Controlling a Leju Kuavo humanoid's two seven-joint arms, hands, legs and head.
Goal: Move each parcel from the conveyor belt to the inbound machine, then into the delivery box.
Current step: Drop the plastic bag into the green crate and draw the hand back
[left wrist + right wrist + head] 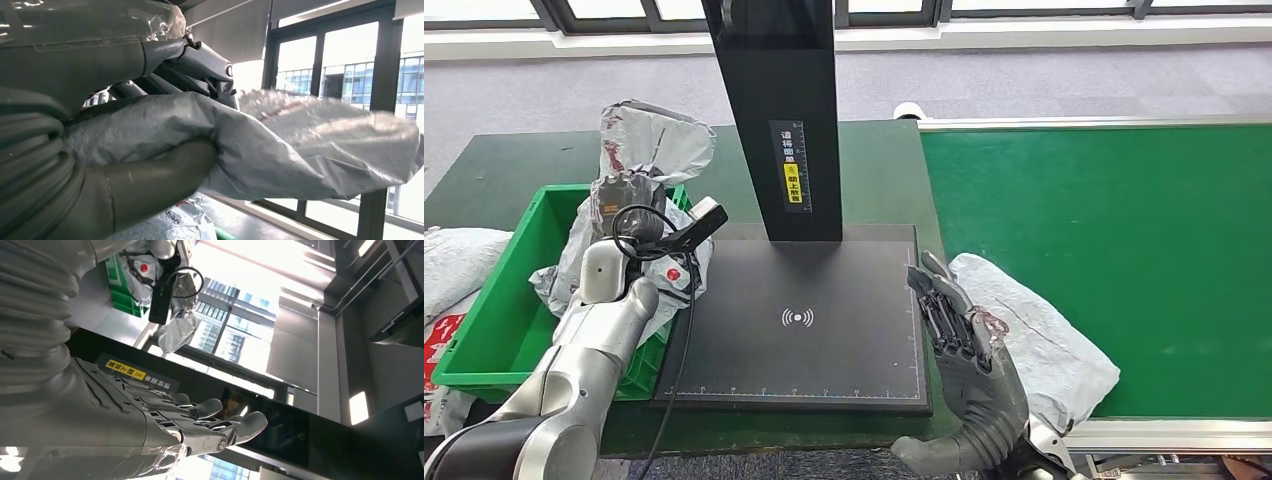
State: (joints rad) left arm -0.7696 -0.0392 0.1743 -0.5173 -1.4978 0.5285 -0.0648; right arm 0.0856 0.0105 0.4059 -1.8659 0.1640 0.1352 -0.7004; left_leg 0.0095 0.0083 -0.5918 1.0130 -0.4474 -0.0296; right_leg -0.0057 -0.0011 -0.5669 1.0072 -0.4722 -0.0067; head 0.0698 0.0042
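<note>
1. The left hand (627, 205) grips a crumpled grey parcel (652, 140); in the left wrist view its thumb (150, 180) presses the bag from one side and the darker fingers (200, 60) clamp the other.
2. In the head view the hand is mostly hidden behind its own wrist and a looped black cable (649, 232).
3. Below that hand sits the green delivery box (499, 320), partly covered by the arm; what else lies in it is hard to make out.
4. The right hand (959, 340) holds nothing, fingers straight and close together, thumb out to the side.
5. Just beside its fingers, on the side away from the left hand, a second grey parcel (1034, 335) lies at the edge of the green conveyor belt (1114, 250).
6. Between the hands is the black inbound machine (799, 320), its post cut off above.
</note>
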